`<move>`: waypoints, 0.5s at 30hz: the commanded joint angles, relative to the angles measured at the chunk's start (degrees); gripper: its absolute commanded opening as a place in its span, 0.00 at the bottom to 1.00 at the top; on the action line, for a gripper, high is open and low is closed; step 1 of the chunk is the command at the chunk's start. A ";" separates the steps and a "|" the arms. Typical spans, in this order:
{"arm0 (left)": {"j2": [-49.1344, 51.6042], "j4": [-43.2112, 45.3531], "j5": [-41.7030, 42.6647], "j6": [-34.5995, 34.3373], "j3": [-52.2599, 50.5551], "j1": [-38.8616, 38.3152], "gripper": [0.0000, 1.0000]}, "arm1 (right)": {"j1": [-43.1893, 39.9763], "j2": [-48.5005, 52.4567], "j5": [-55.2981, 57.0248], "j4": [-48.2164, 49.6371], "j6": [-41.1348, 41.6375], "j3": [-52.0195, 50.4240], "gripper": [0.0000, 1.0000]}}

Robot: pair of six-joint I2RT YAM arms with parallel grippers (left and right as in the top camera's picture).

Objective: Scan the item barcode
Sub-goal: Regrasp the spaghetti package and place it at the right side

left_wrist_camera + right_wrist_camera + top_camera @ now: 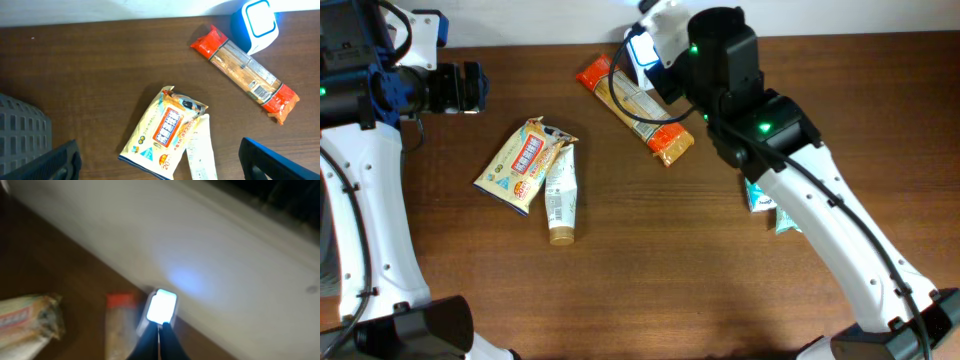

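Four packs show overhead: a long packet [638, 110] just beside the scanner [642, 48], a pouch [523, 165], a tube and a teal packet. Left wrist: left gripper [160, 167] spread wide, empty. Right wrist, blurred: right gripper [159, 337] pinched together, tips at the scanner's edge.

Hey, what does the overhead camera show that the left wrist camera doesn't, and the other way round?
Only overhead: the right arm reaching toward the far edge, a teal packet partly under it, and the whole white tube down to its cap.
Only left wrist: the scanner unobstructed, and the barcode label on the long orange-ended packet.
Both: that packet, the yellow snack pouch, part of the tube, and the brown table.
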 commanded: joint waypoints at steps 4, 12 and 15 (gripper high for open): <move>-0.28 0.02 0.44 0.94 0.37 0.20 0.99 | -2.10 12.57 -6.40 -5.40 12.72 -1.88 0.63; -0.28 0.02 0.44 0.94 0.37 0.20 0.99 | -8.48 36.44 -16.39 8.31 9.11 -1.88 0.84; -0.28 0.02 0.44 0.92 0.37 0.20 0.99 | -8.37 40.37 -22.21 6.82 9.22 -1.88 0.72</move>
